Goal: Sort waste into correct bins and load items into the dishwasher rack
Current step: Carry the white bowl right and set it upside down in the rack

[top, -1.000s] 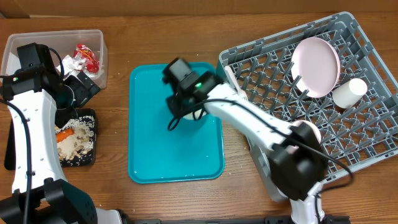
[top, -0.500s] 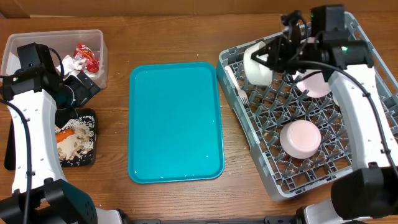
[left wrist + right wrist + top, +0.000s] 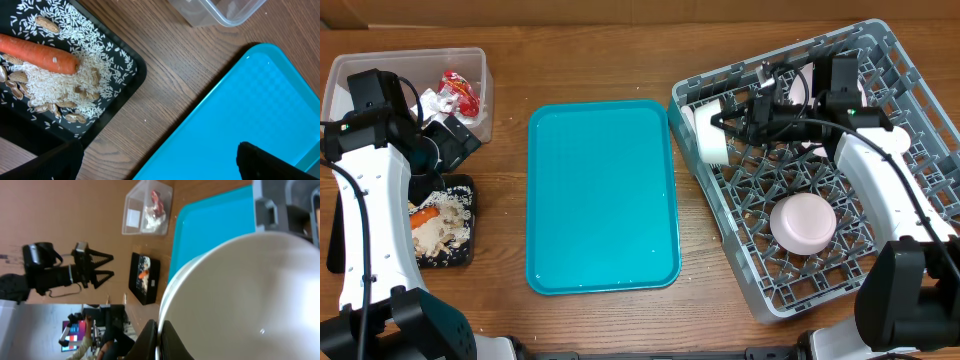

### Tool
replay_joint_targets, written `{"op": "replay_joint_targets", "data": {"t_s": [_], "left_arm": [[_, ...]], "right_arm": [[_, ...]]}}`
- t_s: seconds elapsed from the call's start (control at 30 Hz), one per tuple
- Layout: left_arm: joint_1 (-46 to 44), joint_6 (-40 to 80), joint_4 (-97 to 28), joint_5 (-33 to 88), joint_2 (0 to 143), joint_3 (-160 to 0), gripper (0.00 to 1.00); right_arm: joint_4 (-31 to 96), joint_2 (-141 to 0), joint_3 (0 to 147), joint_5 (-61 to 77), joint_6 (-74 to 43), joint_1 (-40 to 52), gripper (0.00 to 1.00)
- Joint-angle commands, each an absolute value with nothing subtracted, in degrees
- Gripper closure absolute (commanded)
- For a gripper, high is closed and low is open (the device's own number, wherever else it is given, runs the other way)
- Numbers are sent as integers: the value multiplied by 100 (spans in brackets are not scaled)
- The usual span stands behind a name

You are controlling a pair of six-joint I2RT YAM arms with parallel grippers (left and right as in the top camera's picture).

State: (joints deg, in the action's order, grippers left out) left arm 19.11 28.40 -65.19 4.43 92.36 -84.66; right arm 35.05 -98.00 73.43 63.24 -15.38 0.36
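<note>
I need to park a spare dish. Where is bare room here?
The teal tray is bare, as is the wood strip between it and the black tray. The rack is crowded along its far edge, where the right gripper holds a bowl.

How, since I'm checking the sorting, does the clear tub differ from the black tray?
The clear tub is see-through with tall walls; the black tray is opaque and shallow. The clear tub holds a red wrapper and crumpled white tissue, while the black tray holds a carrot, rice grains and nuts. Both are rectangular and sit close together on the wooden table.
</note>
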Motion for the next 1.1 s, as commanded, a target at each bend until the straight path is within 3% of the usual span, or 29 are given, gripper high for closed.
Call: {"op": "replay_joint_targets", "data": {"t_s": [0.0,0.23,0.67,0.77,1.07], "left_arm": [[1861,2877,-6536,429,9188,-8556,0],[1874,2875,-6534,425,9188,-8556,0],[1872,2875,-6534,427,9188,-8556,0],[1872,2875,-6534,427,9188,-8556,0],[1872,2875,-6534,427,9188,-8556,0]], "right_arm": [[3323,-9795,7098,6501,-1590,19,96],[2722,-9795,7050,6521,-2152,19,96],[2860,-9806,7046,5485,-2401,-78,96],[2849,-9806,7046,5487,-2410,-224,90],[2565,-9806,7057,5231,-2558,-508,89]]}}
